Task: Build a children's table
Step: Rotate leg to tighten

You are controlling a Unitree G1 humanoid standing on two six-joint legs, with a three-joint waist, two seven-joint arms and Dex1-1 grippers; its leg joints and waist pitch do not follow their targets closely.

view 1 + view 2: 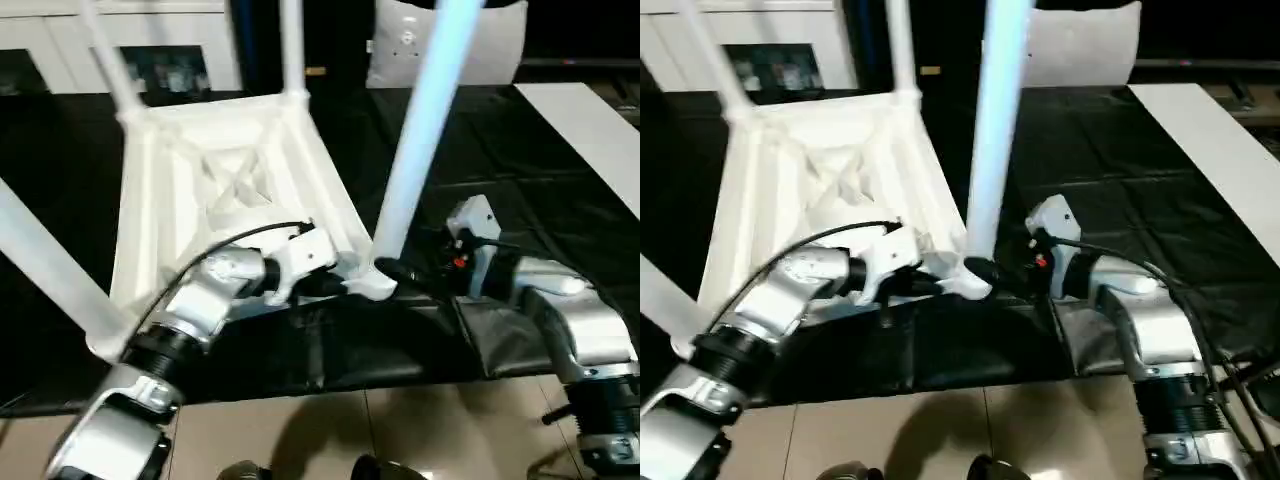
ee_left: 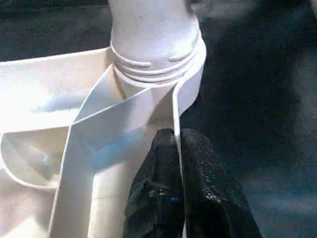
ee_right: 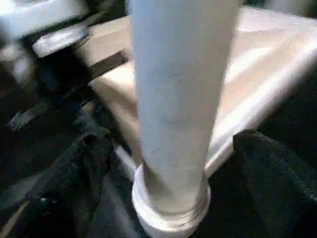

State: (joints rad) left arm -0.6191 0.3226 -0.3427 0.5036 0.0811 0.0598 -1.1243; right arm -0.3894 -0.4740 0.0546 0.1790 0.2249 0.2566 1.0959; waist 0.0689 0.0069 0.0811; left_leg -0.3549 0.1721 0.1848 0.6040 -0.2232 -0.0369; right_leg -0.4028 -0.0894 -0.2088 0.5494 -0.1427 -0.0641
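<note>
Silver forearms reach in from the near edge toward the upturned white plastic children's table [image 1: 215, 190], which lies ribbed underside up on a black cloth [image 1: 520, 180], its tapered tube legs pointing upward. At the table's near corner socket stands the closest white leg [image 1: 420, 130]. The left gripper [image 2: 179, 163] is clenched, its black fingers pinching the thin rim wall just beside that socket. The right gripper [image 3: 163, 163] stands released, its black fingers [image 3: 81, 163] spread on either side of the leg's base, apart from it.

Beyond the table rise a white cabinet with glass doors [image 1: 120, 45] and a pale cushion-like shape [image 1: 450, 40]; a flat white board [image 1: 590, 130] lies on the cloth well to the table's right. Tan floor tiles [image 1: 420, 430] lie before the cloth.

From the left wrist, the threaded collar [image 2: 156, 62] where leg meets socket is plain; from the head it is hidden behind the grippers.
</note>
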